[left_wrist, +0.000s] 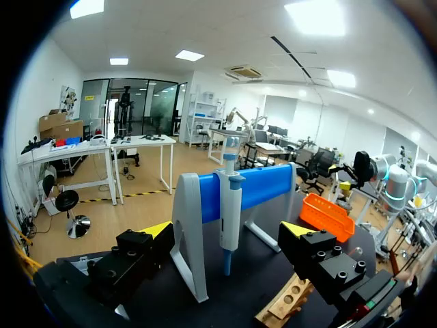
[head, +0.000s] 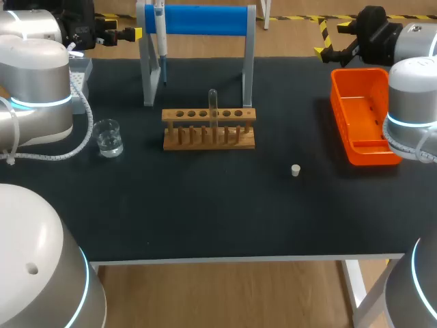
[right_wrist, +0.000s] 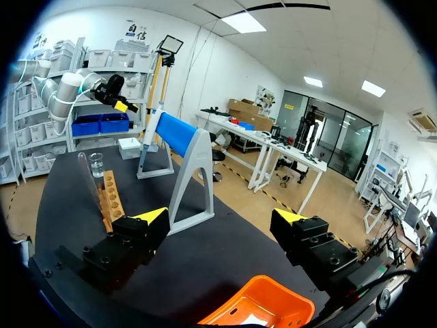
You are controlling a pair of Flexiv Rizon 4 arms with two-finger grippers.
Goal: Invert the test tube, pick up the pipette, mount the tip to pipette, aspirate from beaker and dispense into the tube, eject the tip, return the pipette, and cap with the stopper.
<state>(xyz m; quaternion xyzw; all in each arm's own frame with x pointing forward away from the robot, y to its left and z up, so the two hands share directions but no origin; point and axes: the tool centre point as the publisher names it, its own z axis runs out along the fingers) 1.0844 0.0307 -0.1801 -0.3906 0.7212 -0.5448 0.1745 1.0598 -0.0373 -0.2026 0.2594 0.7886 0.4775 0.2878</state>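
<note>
Ops: Black table [head: 205, 219], where are we on the task?

Dev: Looks like the very start. Tube [head: 213, 109] stands in the rack [head: 208, 137] mid-table. Its top end looks rounded, so I'd judge it not yet inverted, but can't be sure which end is up.

Ops: Pipette?

Dev: Pipette [head: 160, 34] hangs on the stand [head: 205, 19], far side, left of centre. Nothing touches it. Beaker [head: 108, 138] sits left of the rack with clear liquid in it. Stopper [head: 295, 170] lies loose on the table, right of the rack and nearer, so the tube is uncapped. Orange bin [head: 362, 116] is at far right.

Ops: So all steps are left?

Dev: My read: yes. Invert, pick, mount tip, aspirate, dispense, eject, return, cap. A pale box [head: 80, 74] at far left, half behind the left arm, may be the tips; can't tell.

Ops: Grippers?

Dev: Left gripper [left_wrist: 227, 231] has its fingers wide apart and holds nothing. The pipette is ahead of it, not touching. Right gripper [right_wrist: 222, 215] is also spread wide and empty, over the bin at the far right, well apart from the rack.
</note>
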